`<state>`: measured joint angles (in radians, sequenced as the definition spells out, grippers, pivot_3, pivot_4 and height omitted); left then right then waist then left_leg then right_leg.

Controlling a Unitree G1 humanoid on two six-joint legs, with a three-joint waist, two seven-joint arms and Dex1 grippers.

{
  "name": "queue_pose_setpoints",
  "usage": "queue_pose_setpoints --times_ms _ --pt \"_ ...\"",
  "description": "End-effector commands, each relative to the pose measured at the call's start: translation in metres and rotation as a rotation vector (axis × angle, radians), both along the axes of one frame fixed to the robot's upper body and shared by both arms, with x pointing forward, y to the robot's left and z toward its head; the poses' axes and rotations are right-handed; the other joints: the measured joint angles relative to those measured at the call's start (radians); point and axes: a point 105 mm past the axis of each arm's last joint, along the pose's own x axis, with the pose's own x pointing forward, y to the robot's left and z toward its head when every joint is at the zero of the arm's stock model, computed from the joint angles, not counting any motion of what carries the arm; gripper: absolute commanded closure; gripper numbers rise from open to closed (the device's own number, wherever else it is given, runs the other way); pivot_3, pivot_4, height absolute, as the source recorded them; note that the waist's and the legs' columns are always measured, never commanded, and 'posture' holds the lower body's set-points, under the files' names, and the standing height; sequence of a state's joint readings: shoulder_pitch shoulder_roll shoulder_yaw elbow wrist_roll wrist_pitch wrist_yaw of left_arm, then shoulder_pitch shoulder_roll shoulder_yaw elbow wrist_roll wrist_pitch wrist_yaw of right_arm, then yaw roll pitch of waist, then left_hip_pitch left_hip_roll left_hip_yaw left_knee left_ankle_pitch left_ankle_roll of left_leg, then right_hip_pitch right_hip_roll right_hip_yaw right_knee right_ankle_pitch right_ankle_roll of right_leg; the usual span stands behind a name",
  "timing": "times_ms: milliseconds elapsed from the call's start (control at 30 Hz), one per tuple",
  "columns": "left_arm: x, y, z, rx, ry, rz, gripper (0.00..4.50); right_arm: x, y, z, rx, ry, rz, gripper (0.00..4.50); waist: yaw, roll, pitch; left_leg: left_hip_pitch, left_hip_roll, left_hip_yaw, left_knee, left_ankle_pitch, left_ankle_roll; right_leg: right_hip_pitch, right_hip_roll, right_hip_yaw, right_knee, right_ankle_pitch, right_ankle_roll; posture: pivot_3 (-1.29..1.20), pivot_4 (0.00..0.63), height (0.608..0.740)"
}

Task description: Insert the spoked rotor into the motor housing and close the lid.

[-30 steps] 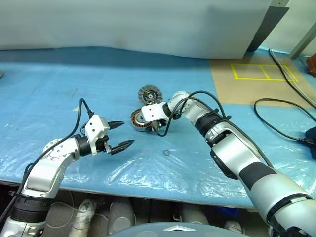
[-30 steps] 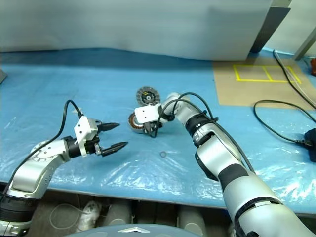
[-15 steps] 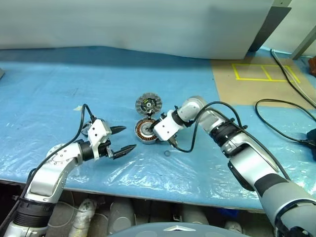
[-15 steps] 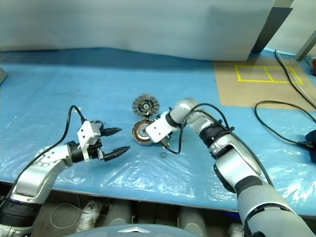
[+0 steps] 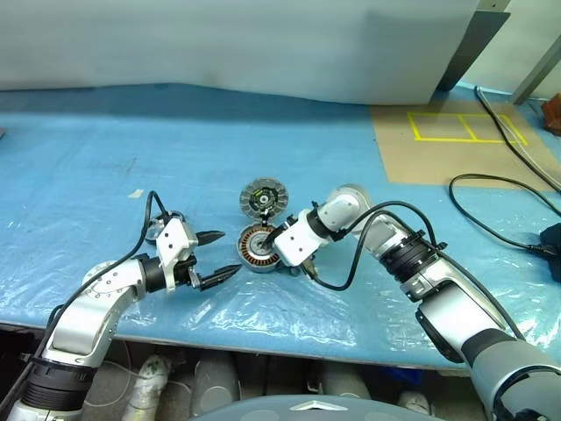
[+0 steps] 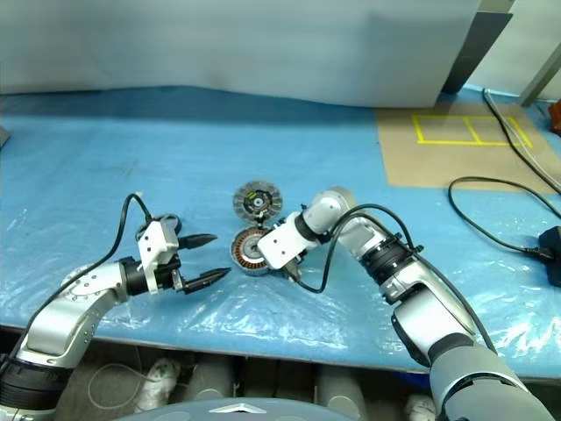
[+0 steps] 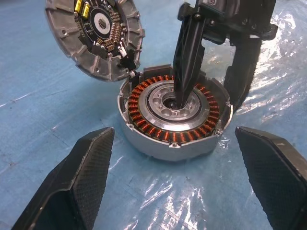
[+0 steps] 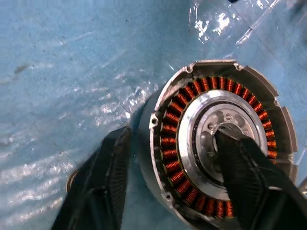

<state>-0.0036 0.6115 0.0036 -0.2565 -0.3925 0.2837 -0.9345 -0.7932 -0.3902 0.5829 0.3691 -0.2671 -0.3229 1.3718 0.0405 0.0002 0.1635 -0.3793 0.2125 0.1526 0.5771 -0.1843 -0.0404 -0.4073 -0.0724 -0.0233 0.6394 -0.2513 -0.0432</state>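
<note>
Head views: the motor housing (image 5: 259, 247) sits windings-up on the blue plastic sheet (image 5: 105, 158), near the middle of the table. At its 12 o'clock, just beside it, lies a spoked disc (image 5: 264, 198) with a dark circuit face up. My right gripper (image 5: 285, 256) comes in from the housing's 3 o'clock, pointing down onto it. My left gripper (image 5: 217, 256) hangs at the housing's 9 o'clock, near but apart from it, fingers spread and empty. A small ring (image 6: 287, 278) lies on the sheet just under my right wrist. Black cables (image 5: 491, 189) trail off toward 3 o'clock, past a tan board (image 5: 456, 145) with yellow tape.

Left wrist view: both my left fingers (image 7: 76, 182) stand wide apart, nothing between them. Beyond them is the housing, copper windings ringing a grey hub. One right finger stands in the hub's centre hole, the other outside the rim. The spoked disc leans against the housing's far edge.

Right wrist view: my right fingers (image 8: 103, 182) straddle the housing wall, one in the hub, one outside on the sheet. The jaws are parted; whether they pinch the wall I cannot tell.
</note>
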Motion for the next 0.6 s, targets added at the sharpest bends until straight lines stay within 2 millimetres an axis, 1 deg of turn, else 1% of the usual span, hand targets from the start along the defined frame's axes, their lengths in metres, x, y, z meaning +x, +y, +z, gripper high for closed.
queue_pose_setpoints --times_ms 33,100,233,367,433,500,567,600 --pt "-0.003 -0.003 0.009 0.006 -0.031 -0.035 0.24 -0.003 0.003 0.004 0.014 0.015 -0.015 1.16 0.000 0.000 0.000 0.000 0.000 0.000 0.000 0.000 0.000 0.000 0.000 0.000 0.000 0.000 0.000 0.00 0.150 0.740" --pt "-0.004 -0.002 0.009 0.005 -0.028 -0.036 0.24 -0.006 0.003 0.015 0.049 0.023 -0.020 1.16 0.001 0.000 0.000 0.000 0.000 0.000 0.000 0.000 0.000 0.000 0.000 0.000 0.000 0.000 0.000 0.00 0.150 0.740" --pt "-0.009 -0.004 0.008 -0.002 -0.006 -0.055 0.24 -0.012 0.001 0.044 0.136 0.013 -0.035 1.16 0.001 0.000 0.000 -0.001 0.000 0.000 -0.001 0.000 0.000 -0.001 0.000 0.000 -0.002 0.000 0.000 0.00 0.150 0.740" --pt "-0.016 -0.003 0.010 -0.010 0.014 -0.076 0.24 -0.026 -0.008 0.067 0.209 0.044 -0.073 1.16 0.003 0.000 0.000 -0.001 0.000 0.000 -0.002 0.000 0.000 -0.001 0.000 0.000 -0.002 0.000 0.000 0.00 0.150 0.740" --pt "-0.019 -0.001 0.010 -0.002 0.021 -0.079 0.24 -0.030 -0.013 0.078 0.271 0.061 -0.135 1.16 0.005 0.000 0.000 -0.001 0.000 0.000 -0.003 0.000 0.000 -0.001 0.000 0.000 -0.003 0.000 0.000 0.00 0.150 0.740" --pt "-0.022 0.000 0.009 -0.002 0.033 -0.080 0.24 -0.031 -0.023 0.086 0.328 0.102 -0.236 1.16 0.005 0.000 0.001 0.000 -0.001 0.000 -0.004 0.000 0.000 0.000 0.000 0.000 -0.003 0.000 0.000 0.00 0.150 0.740" --pt "-0.026 -0.001 0.008 -0.003 0.044 -0.085 0.24 -0.031 -0.034 0.087 0.373 0.138 -0.342 1.16 0.005 0.000 0.000 0.001 -0.001 0.000 -0.004 0.000 0.000 0.000 0.000 0.000 -0.003 0.000 0.000 0.00 0.150 0.740" --pt "-0.029 -0.001 0.008 -0.006 0.052 -0.085 0.24 -0.031 -0.041 0.085 0.393 0.150 -0.406 1.16 0.006 0.000 0.000 0.001 -0.001 0.000 -0.005 0.000 0.000 0.001 0.000 0.001 -0.004 0.000 0.001 0.00 0.150 0.740"
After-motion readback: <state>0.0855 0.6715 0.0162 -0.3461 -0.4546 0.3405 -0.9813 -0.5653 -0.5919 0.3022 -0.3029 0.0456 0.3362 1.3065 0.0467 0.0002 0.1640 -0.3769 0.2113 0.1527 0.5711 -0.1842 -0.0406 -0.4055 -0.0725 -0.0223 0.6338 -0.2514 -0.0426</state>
